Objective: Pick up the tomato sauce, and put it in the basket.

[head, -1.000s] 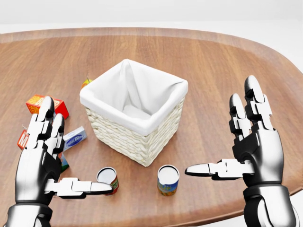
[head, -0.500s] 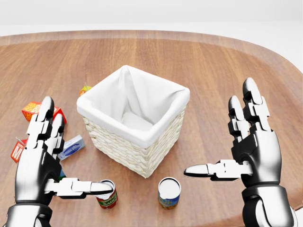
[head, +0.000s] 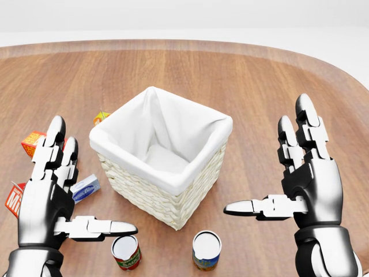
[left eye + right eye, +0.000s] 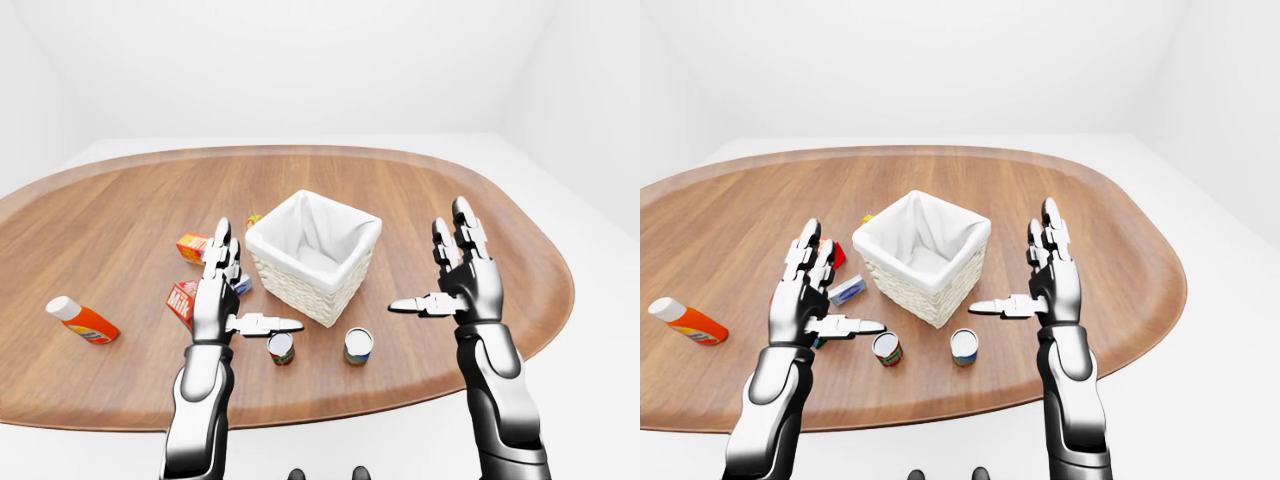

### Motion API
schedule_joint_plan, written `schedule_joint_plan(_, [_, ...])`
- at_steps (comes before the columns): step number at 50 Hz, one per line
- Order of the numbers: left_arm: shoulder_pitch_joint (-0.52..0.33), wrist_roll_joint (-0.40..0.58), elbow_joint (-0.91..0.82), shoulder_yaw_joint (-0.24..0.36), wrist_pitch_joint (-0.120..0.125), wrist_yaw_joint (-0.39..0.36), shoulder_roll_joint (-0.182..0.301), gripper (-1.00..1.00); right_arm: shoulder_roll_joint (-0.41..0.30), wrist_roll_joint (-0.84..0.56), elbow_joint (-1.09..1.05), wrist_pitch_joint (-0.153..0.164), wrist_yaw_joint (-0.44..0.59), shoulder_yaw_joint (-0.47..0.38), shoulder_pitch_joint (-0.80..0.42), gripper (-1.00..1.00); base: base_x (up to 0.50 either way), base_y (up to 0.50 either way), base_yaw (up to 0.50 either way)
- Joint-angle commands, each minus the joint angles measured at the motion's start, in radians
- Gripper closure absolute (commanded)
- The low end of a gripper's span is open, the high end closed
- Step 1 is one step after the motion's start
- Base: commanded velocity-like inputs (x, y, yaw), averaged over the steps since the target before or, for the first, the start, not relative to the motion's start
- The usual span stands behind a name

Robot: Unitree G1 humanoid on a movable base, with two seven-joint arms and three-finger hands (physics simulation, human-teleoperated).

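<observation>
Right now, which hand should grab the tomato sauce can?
Probably the left hand. It is open, and its thumb sits just above the red tomato sauce can. The right hand is open too, but farther off, beyond the other can.

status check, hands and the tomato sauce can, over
Left hand and right hand open, holding nothing. Tomato sauce can upright on table, under left thumb, untouched. Basket beside it, path clear.

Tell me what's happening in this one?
A humanoid stands at a wooden table, both hands raised and open, holding nothing. The left hand hovers near a red-labelled can; the right hand is beside a second can. The cloth-lined wicker basket holds nothing that shows.
</observation>
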Motion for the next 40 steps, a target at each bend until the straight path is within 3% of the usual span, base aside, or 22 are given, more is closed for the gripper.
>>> schedule_joint_plan(1, [0.002, 0.005, -0.003, -0.001, 0.0, 0.001, 0.001, -1.0, 0.001, -0.001, -0.001, 0.0, 0.0, 0.0, 0.003, -1.0, 0.0, 0.0, 0.0])
schedule_joint_plan(11, [0.003, 0.009, -0.002, -0.003, 0.0, 0.001, -0.001, -1.0, 0.0, 0.069, -0.055, 0.0, 0.044, -0.014, 0.023, -1.0, 0.09, 0.0, 0.0])
schedule_joint_plan(26, [0.0, 0.023, 0.001, -0.002, 0.0, 0.002, 0.003, -1.0, 0.003, 0.019, -0.017, 0.0, 0.026, 0.001, 0.017, -1.0, 0.06, 0.0, 0.0])
schedule_joint_plan(40, [0.003, 0.113, -0.022, 0.004, 0.0, 0.004, 0.012, -1.0, 0.004, 0.011, -0.011, 0.0, 0.021, 0.004, 0.017, -1.0, 0.0, 0.0, 0.0])
